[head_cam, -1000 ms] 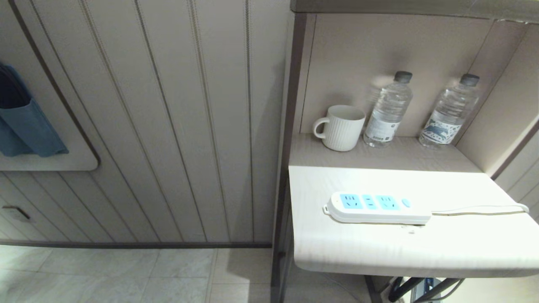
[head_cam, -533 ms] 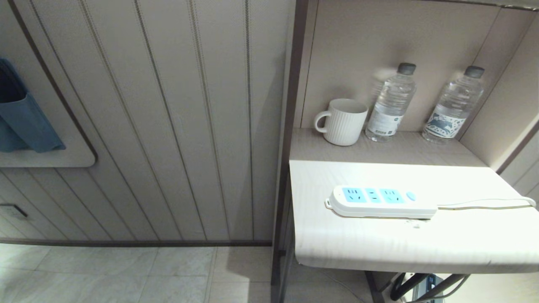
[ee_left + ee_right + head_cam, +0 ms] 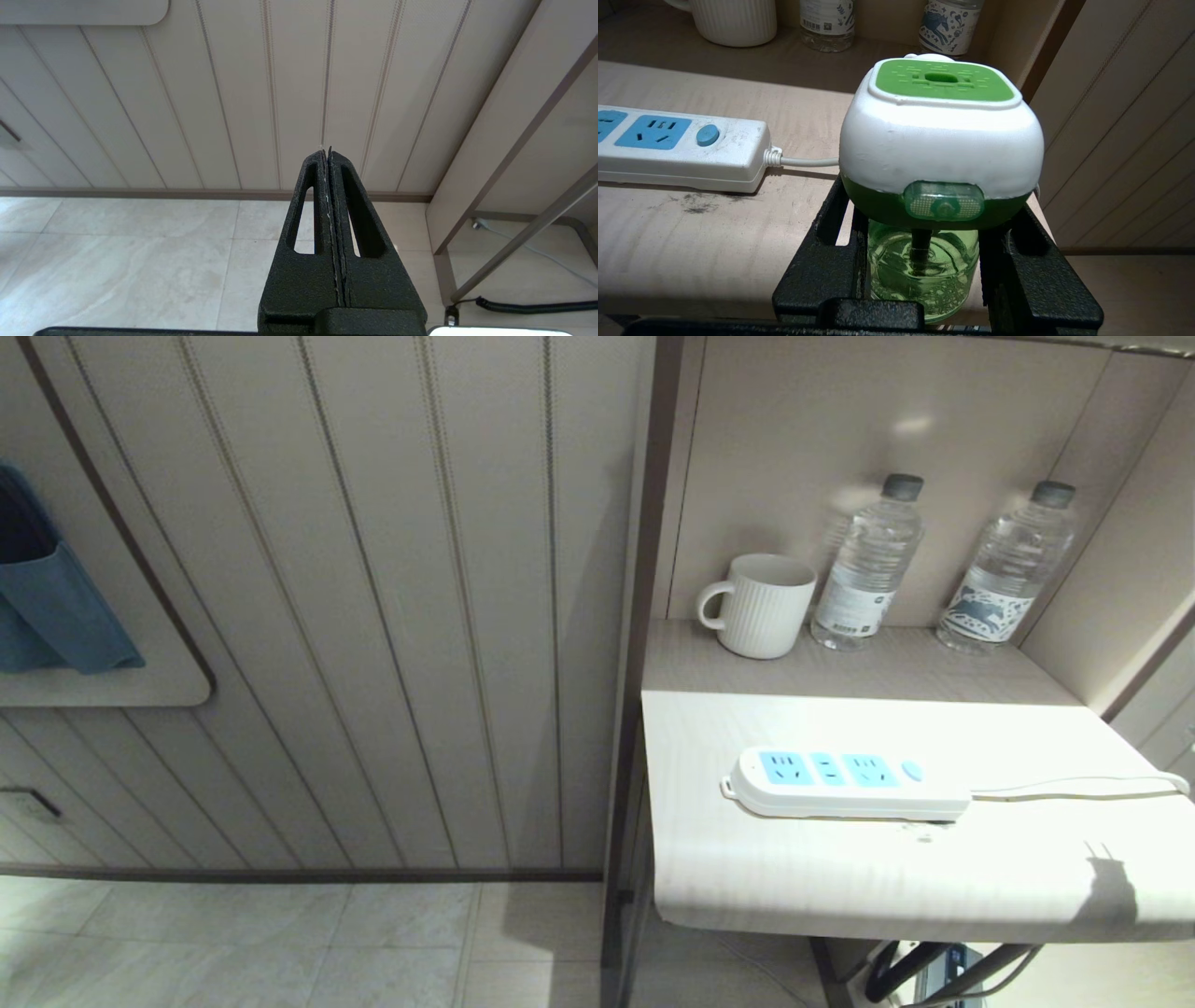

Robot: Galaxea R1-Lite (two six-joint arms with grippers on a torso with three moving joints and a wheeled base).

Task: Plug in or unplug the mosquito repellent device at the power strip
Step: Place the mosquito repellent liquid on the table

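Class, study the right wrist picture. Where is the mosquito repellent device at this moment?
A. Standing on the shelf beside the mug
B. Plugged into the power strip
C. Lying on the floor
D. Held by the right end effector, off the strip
D: the right end effector grips the mosquito repellent device by its green bottle, beside the power strip, whose visible sockets are empty.

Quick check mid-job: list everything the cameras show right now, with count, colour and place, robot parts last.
mosquito repellent device: one, white head, green top, green liquid bottle; held in the right claw, beside the power strip's cord end.
power strip: one, white with light-blue sockets; flat on the table, sockets empty.
table: one, pale wood.
mug: one, white, ribbed; on the shelf behind the table.
water bottles: two, clear with dark caps; on the shelf beside the mug.
cloth: one, blue; on the wall.
left claw: black, shut, empty, low over the floor.
right claw: black, clamped on the bottle.
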